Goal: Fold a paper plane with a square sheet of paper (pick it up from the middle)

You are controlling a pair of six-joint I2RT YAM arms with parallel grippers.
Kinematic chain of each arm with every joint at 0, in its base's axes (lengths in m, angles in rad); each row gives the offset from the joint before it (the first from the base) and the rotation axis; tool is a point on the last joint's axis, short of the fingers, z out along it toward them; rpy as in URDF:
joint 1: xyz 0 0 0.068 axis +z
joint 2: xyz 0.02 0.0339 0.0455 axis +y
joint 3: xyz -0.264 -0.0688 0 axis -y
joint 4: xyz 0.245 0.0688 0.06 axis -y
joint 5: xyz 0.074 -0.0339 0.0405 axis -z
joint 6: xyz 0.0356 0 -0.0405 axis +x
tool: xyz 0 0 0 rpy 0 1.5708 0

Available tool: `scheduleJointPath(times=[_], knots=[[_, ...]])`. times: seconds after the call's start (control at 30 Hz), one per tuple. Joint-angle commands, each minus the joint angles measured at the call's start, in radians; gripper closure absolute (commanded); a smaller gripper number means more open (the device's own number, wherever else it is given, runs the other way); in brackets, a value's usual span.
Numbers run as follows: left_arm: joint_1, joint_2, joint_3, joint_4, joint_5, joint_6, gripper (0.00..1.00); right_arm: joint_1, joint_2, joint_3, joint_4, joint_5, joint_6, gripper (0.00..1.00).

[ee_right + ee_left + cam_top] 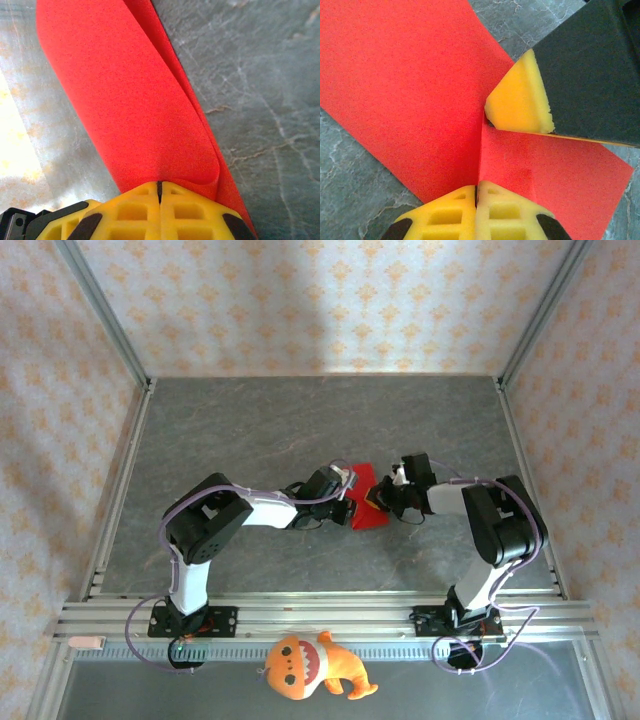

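One red sheet [370, 518] in two pairs of closed jaws, one plush toy [305, 665]

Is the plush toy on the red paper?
No, the orange plush toy lies by the near rail, well apart from the red paper.

Top ext cam: high, behind arm bases, tilted down/fwd, far off; takes in whole table [250, 430]. L wrist cam: v. close, looks past L gripper [477, 189] onto red paper [410, 90]. R wrist cam: likewise close, past R gripper [159, 185], from opp. side. All 3 share paper, mid-table.
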Motion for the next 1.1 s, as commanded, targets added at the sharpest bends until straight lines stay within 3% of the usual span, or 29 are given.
scheduleJointPath(times=[0.0,0.23,0.47,1.07], knots=[[0.001,0.05,-0.021,-0.096,-0.019,0.013,0.98,-0.029,-0.015,0.027,-0.038,0.022,-0.025,1.0],[0.001,0.047,-0.031,-0.091,-0.02,0.011,0.97,-0.054,0.002,0.03,-0.026,-0.016,-0.046,1.0],[0.001,0.048,-0.03,-0.099,-0.022,0.016,0.98,-0.089,0.068,-0.006,-0.043,0.085,-0.051,1.0],[0.002,0.038,-0.052,-0.093,-0.035,0.013,0.97,-0.139,-0.092,-0.074,0.125,0.021,0.06,1.0]])
